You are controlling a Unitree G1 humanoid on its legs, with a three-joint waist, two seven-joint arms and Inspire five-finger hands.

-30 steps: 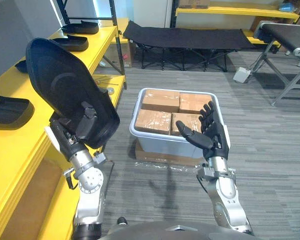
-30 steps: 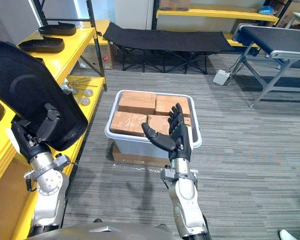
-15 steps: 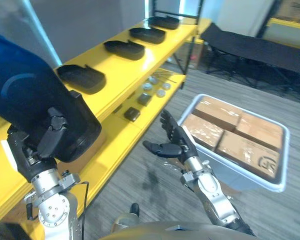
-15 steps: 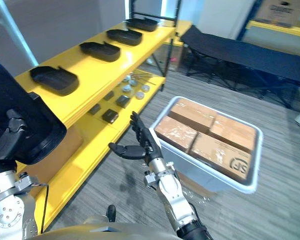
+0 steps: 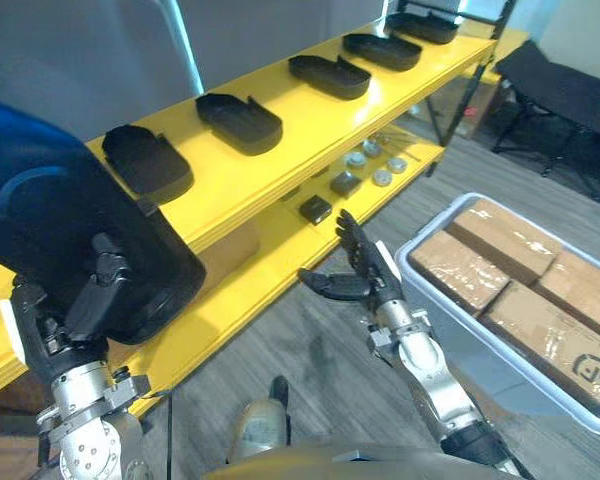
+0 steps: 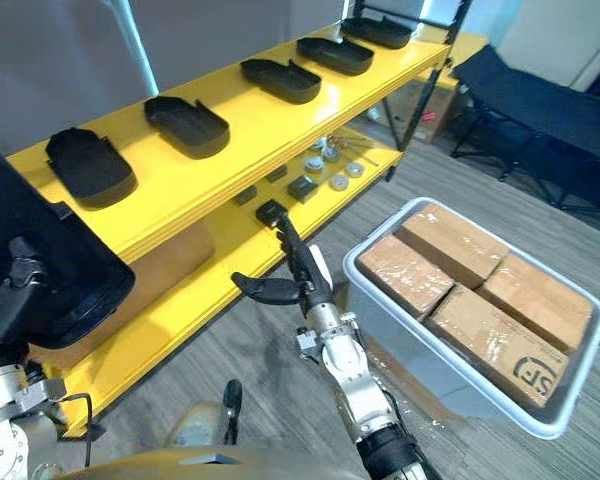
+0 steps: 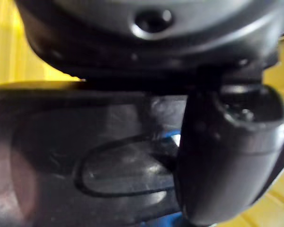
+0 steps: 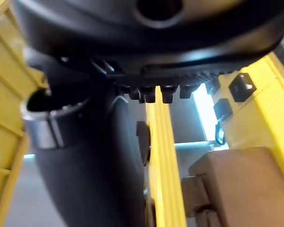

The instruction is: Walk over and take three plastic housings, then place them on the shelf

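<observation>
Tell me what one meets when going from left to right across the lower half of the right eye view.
The large black plastic housing gripped in the left hand → the right hand, open with straight fingers → the pale grey plastic bin holding brown cardboard boxes.

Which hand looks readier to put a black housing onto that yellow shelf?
The left hand: it grips a black housing right beside the yellow shelf. The right hand is open and empty.

One cardboard box [image 6: 500, 345] bears the printed letters "SF".
</observation>
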